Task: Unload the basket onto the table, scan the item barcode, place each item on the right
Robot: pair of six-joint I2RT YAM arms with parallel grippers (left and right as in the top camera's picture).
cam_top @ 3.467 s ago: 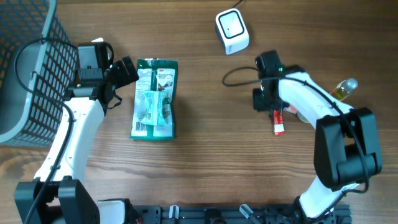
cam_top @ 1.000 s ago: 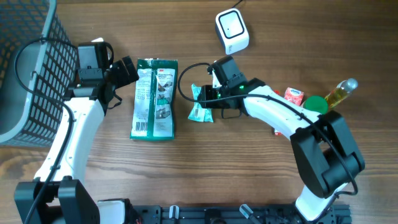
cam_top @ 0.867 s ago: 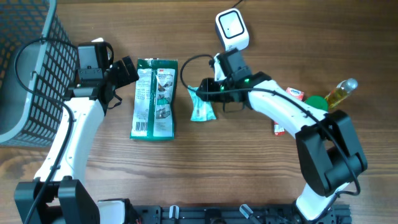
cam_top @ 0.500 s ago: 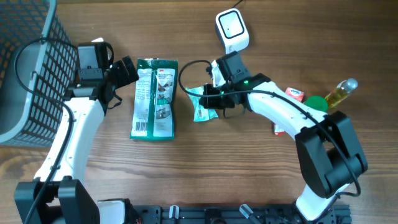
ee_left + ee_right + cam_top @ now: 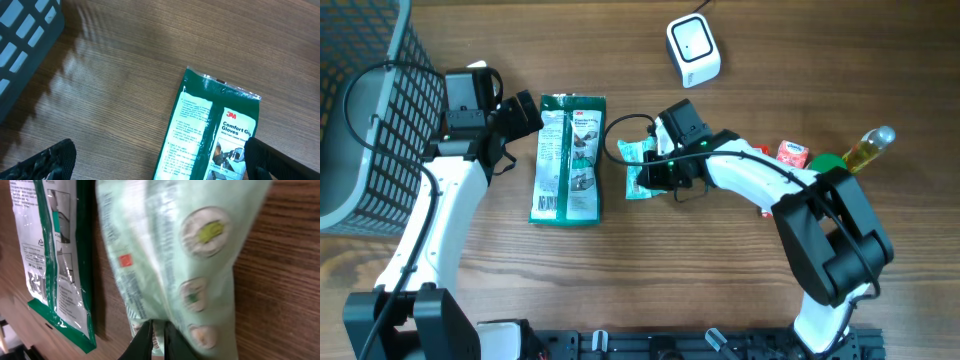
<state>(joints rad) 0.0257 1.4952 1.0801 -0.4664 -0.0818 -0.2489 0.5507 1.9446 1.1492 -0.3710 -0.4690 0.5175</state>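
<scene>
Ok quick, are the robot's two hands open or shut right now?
Left gripper: open, holding nothing.
Right gripper: shut on the pale green packet.

Soft, even light from above fills the overhead view: the wooden table [image 5: 650, 290] looks warm and bright, only faint shadows hug the arms, and a mild sheen lies on the glove packet [image 5: 568, 158]. The left wrist view is crisp on wood grain and print, but the basket [image 5: 25, 30] at upper left is soft and casts a streaky shadow. The fingertips [image 5: 47, 160] of the left gripper [image 5: 165, 162] are dark, unfocused blobs in the bottom corners. In the right wrist view the pale green pouch [image 5: 175, 255] is smeared and unreadable close to the lens, while the wood beside it is sharp.
</scene>
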